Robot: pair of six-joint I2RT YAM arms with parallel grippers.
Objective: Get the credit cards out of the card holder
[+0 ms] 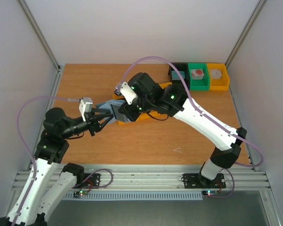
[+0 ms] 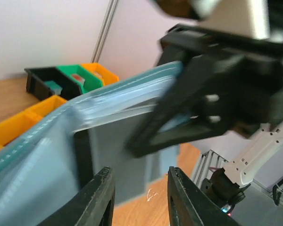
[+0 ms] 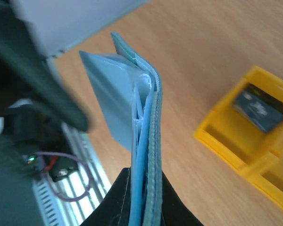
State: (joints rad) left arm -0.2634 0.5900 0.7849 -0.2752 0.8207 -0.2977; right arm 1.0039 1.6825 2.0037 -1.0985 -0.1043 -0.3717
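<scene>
- Nearest to me, a ribbed metal rail (image 1: 146, 175) runs along the table edge, and both white arms are bolted on it.
- The table (image 1: 146, 143) is smooth orange-brown wood. Plain pale walls (image 1: 132, 28) close it on three sides.
- The left claw (image 1: 102, 123) is held high over the wood on the left side. Its two black fingers stand apart with nothing between them, and they point at the wallet (image 3: 114, 96) just beyond.
- The wallet is held up above the middle of the table. It is soft and blue-grey, with a line of stitches along its border.
- The right claw (image 3: 144, 209) is clamped on the wallet's edge and presses all its layers together.
- The right wrist view shows the wallet edge-on, with thin pale-blue sheets packed in the fold. I cannot tell which of them are cards.
- The left wrist view shows the inner face instead: a shiny clear sleeve with a dark upright strip behind it, all blurred.
- Just past the wallet stands a yellow plastic bin (image 3: 217, 137) with dividers. Only the right wrist view shows a dark grey rectangular piece (image 3: 260, 109) lying in one compartment. I cannot say whether it is a card or a block.
- In the far right corner a black bin (image 1: 177, 74), a green bin (image 1: 198, 85) and another yellow bin (image 1: 218, 86) stand side by side in a row.
</scene>
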